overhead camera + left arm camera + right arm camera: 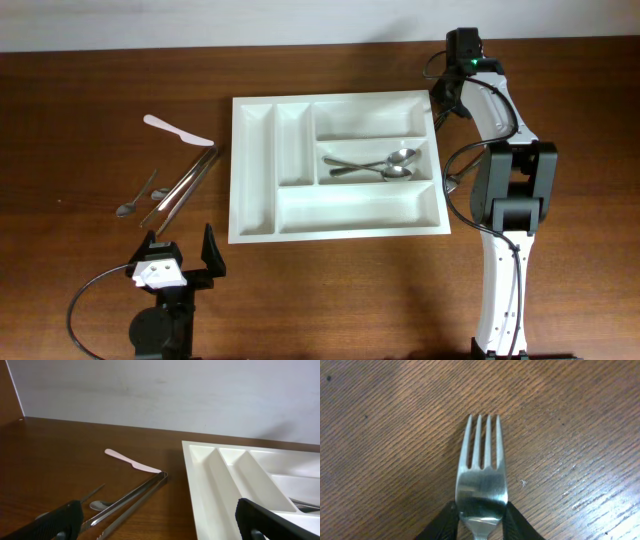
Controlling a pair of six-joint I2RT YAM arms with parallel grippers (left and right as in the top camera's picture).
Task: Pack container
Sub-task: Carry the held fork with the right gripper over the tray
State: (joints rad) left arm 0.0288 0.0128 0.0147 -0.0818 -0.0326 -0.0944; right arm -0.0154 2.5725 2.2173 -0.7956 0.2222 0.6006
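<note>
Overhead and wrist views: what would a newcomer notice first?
The big white container sits mid-table, with two spoons lying in its middle wide compartment. In the right wrist view, the right tool is closing on a fork's neck, over bare wood. Left of the container lie a pale knife, tongs and a small spoon.

The left arm (160, 325) sits folded low at the near left edge of the table (100, 100). Its left end effector (180, 245) points away from the base, fingers (55, 521) spread wide with nothing between them. The right arm (500, 270) stretches up the right side, bent at the elbow. The right end effector (480, 512) is closing its two fingers around the neck of a fork (480, 470).
</note>
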